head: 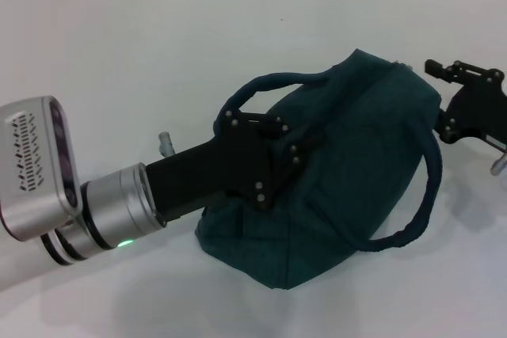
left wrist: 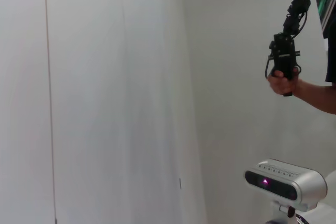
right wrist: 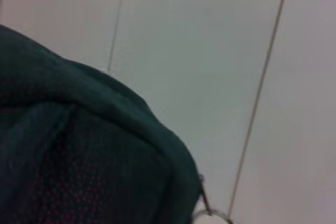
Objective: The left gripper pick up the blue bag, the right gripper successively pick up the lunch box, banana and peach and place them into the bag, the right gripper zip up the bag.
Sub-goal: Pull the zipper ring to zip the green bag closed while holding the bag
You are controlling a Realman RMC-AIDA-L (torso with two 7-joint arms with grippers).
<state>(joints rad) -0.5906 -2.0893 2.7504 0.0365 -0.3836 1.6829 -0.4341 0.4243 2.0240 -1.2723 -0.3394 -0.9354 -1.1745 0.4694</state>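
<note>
Item 1, bag (head: 348,172): dark teal, lying on its side on the white table (head: 119,61), right of centre in your head view. It looked closed and bulging; contents could not be seen. One rope handle (head: 424,195) looped out toward the robot's right and front, the other (head: 273,81) arched over the far left side. In your right wrist view the same fabric (right wrist: 79,145) filled the near part of the picture, with a metal ring pull (right wrist: 210,214) at its edge.

Item 2, left gripper (head: 273,152): your left arm reached in from the left, silver wrist (head: 119,207) with a green light lit, black fingers pressed against the bag's left side near the far handle. Whether they were clamped on fabric or handle could not be told.

Item 3, right gripper (head: 467,100): at the bag's far right end, touching or just beside it. Its fingers were partly open.

Item 4, left wrist view: a pale wall, a person's hand (left wrist: 283,83) on a black controller, and a silver camera unit (left wrist: 286,182).
</note>
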